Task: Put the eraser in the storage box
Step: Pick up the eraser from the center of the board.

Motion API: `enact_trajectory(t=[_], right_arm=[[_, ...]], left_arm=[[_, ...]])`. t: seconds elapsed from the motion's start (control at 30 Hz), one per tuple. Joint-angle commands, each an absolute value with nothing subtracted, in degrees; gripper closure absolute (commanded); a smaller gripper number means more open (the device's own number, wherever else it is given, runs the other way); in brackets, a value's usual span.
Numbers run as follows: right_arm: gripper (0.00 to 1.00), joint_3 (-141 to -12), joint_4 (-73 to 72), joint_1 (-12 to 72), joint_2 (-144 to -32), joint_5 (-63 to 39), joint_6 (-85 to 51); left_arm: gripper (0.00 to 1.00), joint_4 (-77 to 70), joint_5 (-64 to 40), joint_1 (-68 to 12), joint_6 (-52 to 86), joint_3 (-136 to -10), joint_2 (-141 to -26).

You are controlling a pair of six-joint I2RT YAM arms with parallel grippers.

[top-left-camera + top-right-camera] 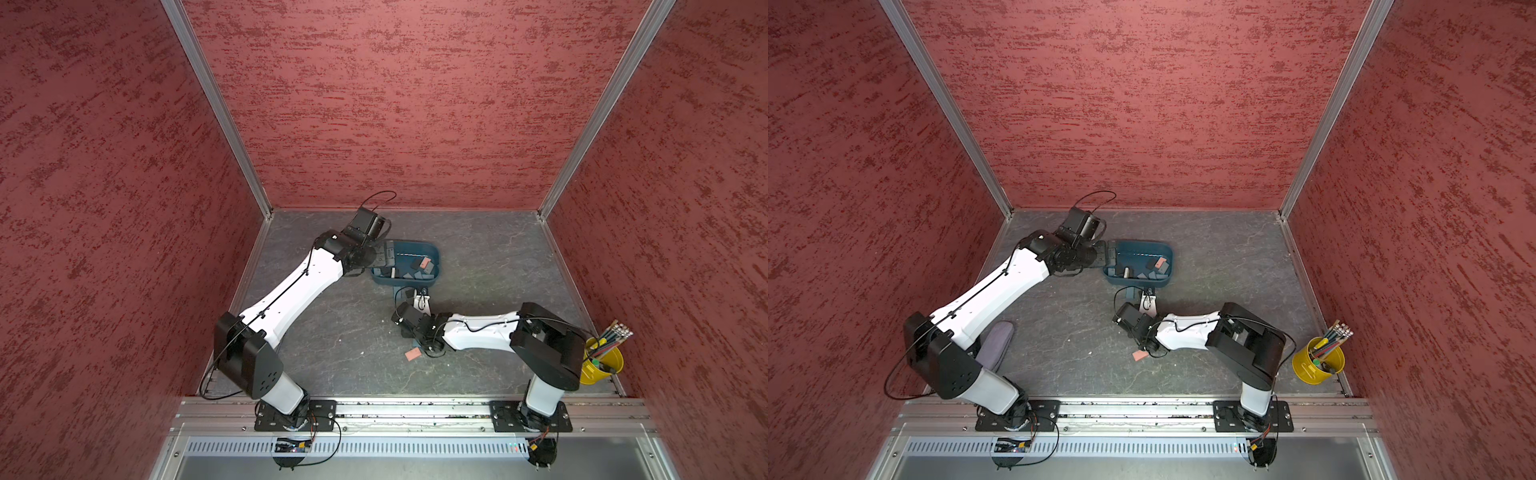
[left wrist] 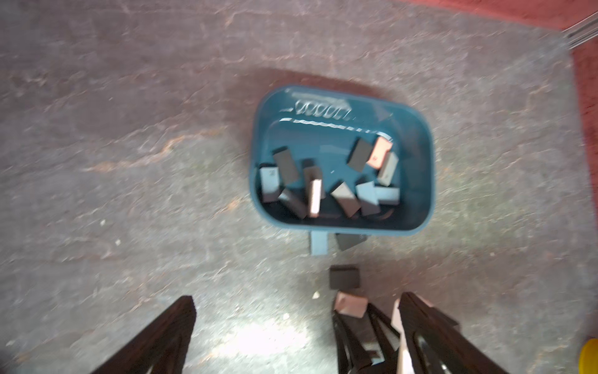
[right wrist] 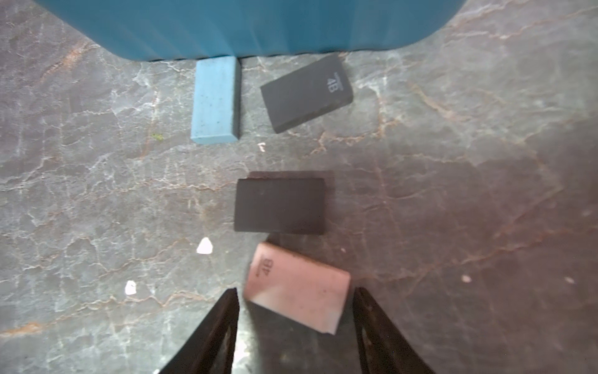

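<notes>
The storage box (image 1: 400, 283) (image 1: 1139, 283) (image 2: 426, 168) (image 3: 259, 29) is a teal tub on the grey floor, with several black, grey and pink erasers inside. My left gripper (image 1: 384, 257) (image 2: 297, 311) hovers open at the box's left end with nothing between its fingers. My right gripper (image 1: 419, 301) (image 3: 296, 296) is low, just in front of the box. Its jaws straddle a tilted pink eraser (image 3: 296, 285) (image 2: 351, 304), with a thin gap on each side. Beyond it lie a black eraser (image 3: 280, 205), a black eraser marked 4B (image 3: 305, 92) and a blue eraser (image 3: 215, 100) against the box wall.
Another pink eraser (image 1: 413, 354) (image 1: 1139, 356) lies on the floor by my right wrist. A yellow cup of pencils (image 1: 602, 361) (image 1: 1317, 361) stands at the right wall. A purple cloth-like thing (image 1: 996, 340) lies under my left arm. Red walls enclose three sides.
</notes>
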State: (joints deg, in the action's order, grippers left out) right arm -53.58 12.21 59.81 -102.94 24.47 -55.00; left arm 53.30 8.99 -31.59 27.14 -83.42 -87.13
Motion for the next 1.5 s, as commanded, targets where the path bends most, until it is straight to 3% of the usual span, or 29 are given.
enact_trajectory(t=[0.0, 0.57, 1.13, 1.47], right_arm=[[0.45, -54.2, 15.5, 60.7, -105.2, 22.6, -58.6], [0.5, -57.0, 18.8, 60.8, -109.2, 24.4, -61.8], [0.48, -60.3, 20.5, 60.8, -112.8, 24.6, -60.7], [0.56, -59.8, 19.9, 60.8, -112.4, 24.5, -59.9]], left_arm=[[0.0, 55.8, 10.9, -30.7, 25.8, -80.8, -85.2], [0.0, 55.9, 8.1, -27.5, 22.5, -73.2, -83.1], [0.0, 55.1, 7.0, -26.8, 22.8, -72.3, -82.6], [0.0, 55.0, 6.5, -26.5, 22.9, -72.0, -82.7]])
